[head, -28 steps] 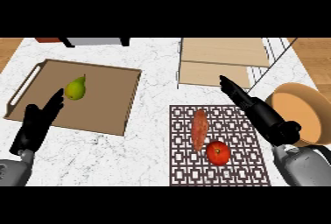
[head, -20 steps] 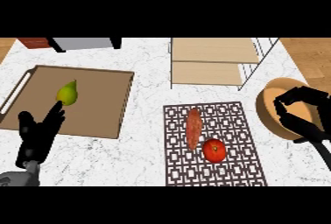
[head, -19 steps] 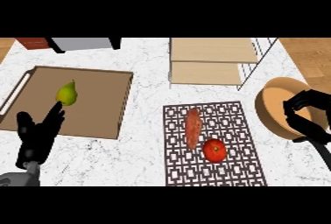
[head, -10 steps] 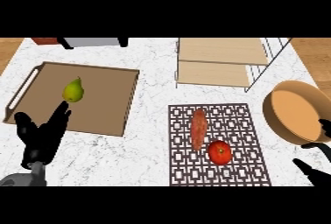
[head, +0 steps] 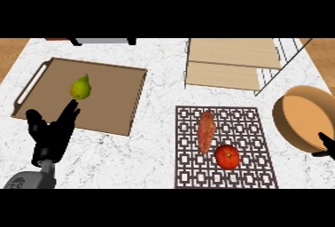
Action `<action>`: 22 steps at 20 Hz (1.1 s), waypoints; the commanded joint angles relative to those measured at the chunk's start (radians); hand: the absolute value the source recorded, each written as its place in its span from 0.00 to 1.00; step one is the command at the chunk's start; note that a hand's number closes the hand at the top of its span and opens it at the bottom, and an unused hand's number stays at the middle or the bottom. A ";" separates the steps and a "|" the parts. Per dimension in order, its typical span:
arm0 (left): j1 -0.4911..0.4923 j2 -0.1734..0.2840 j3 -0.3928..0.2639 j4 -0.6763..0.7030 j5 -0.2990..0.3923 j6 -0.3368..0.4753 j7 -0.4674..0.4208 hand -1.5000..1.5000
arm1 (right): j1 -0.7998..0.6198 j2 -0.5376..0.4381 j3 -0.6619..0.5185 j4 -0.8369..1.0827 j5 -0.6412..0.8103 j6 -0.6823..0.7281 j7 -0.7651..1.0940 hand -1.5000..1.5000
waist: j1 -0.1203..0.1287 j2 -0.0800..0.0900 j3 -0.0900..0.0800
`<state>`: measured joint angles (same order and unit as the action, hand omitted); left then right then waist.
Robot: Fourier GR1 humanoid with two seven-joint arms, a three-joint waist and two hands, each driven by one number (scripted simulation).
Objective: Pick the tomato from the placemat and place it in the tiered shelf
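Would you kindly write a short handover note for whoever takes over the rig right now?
Left hand: open, resting at the lower left, by the tray holding a pear.
Right hand: only a tip shows at the right edge by the bowl; its state is unclear.
Tomato: on the placemat, just below a sweet potato.
Tiered shelf: top right.
Done: nothing.
Left: grasp the tomato, place it in the shelf.

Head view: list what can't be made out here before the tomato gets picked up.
- Right hand: only a bit of it shows at the right edge; the frame cuts off the rest, so its fingers can't be judged.
- Tiered shelf: seen from above, the top board hides the lower tier's back part.
- Bowl: its right side runs past the edge.
- Dark object at the top: cut off, unidentifiable.
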<state>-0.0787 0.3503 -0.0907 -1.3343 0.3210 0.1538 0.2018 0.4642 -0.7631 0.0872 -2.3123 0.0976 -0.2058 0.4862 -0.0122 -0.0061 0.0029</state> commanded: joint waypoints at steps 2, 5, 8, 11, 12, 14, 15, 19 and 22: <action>0.017 -0.033 -0.027 0.045 -0.007 -0.019 0.009 0.50 | -0.054 -0.041 0.105 -0.149 0.137 0.024 0.334 0.00 | 0.021 0.011 -0.007; -0.010 -0.016 -0.023 0.024 -0.004 -0.037 0.038 0.50 | -0.153 -0.015 0.186 -0.140 0.252 0.010 0.511 0.00 | 0.031 0.012 -0.007; -0.008 -0.033 -0.035 0.045 -0.018 -0.034 0.030 0.50 | -0.320 0.008 0.231 -0.044 0.293 0.003 0.635 0.00 | 0.051 0.017 -0.008; -0.030 -0.048 -0.029 0.058 -0.030 -0.018 0.016 0.50 | -0.396 0.017 0.311 -0.039 0.373 0.060 0.780 0.00 | 0.041 0.013 -0.008; 0.019 -0.053 -0.044 0.025 -0.032 -0.025 0.004 0.50 | -0.438 0.048 0.325 0.006 0.394 0.058 0.803 0.00 | 0.056 0.013 -0.008; -0.054 -0.037 -0.018 0.073 -0.020 -0.040 0.034 0.50 | -0.496 0.103 0.373 0.072 0.420 0.087 0.835 0.00 | 0.045 0.016 -0.008; -0.010 -0.042 -0.030 0.029 -0.014 -0.041 0.048 0.50 | -0.511 0.119 0.362 0.135 0.408 0.099 0.818 0.00 | 0.050 0.013 -0.006; 0.014 -0.045 -0.024 0.025 -0.025 -0.035 0.027 0.50 | -0.574 0.230 0.484 0.222 0.487 0.146 0.880 0.00 | 0.048 0.010 -0.006; -0.028 -0.046 -0.008 0.042 -0.027 -0.026 0.043 0.50 | -0.607 0.283 0.516 0.245 0.520 0.186 0.924 0.00 | 0.026 0.008 -0.006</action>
<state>-0.1074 0.3207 -0.0965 -1.3297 0.2903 0.1304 0.2248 -0.0876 -0.5619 0.5298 -2.1107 0.5547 -0.0834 1.1866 0.0307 -0.0010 0.0025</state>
